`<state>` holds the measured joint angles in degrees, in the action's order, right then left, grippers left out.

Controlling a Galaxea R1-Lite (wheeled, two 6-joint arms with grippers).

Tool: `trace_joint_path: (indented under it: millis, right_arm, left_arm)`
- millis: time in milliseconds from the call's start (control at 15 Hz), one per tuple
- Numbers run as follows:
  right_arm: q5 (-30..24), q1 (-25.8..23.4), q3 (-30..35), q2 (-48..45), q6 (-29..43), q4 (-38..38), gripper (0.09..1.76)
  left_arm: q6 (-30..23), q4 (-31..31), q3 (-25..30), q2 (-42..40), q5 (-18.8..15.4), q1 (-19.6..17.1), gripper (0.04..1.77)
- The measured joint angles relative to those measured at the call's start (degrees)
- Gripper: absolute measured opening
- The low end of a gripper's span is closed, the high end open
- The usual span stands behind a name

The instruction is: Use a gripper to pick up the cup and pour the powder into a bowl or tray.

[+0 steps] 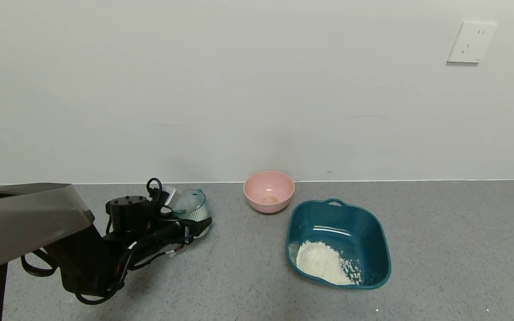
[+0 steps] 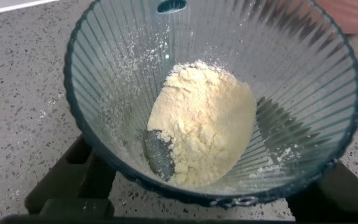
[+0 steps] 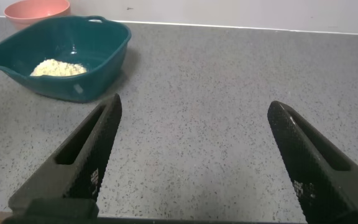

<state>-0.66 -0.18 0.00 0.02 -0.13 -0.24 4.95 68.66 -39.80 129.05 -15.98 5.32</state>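
Left wrist view: cup [image 2: 216, 93] between left end effector [image 2: 185, 193] fingers.

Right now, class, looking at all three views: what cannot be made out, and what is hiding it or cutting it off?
- Head view: the left gripper tips, hidden by the cup and cables.
- Head view: the small thing in the pink bowl, too small to identify.
- Left wrist view: the cup's foot, hidden by the cup itself.
- Right wrist view: the right gripper body, cut off.
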Motion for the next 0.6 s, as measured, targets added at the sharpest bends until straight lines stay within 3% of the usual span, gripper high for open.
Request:
trace_joint_path:
  millis: [400,600]
  right_arm:
    - [0.02,0.0,0.0,0.0,0.0,0.0,1.71]
    - [0.0,0.0,0.0,0.0,-0.02,0.0,1.71]
  left_arm:
    - [-0.07,-0.91,0.48,-0.88,0.66,0.09,1.61]
    - [0.74,-8.44,1.08,-5.49,1.16,-0.11,1.65]
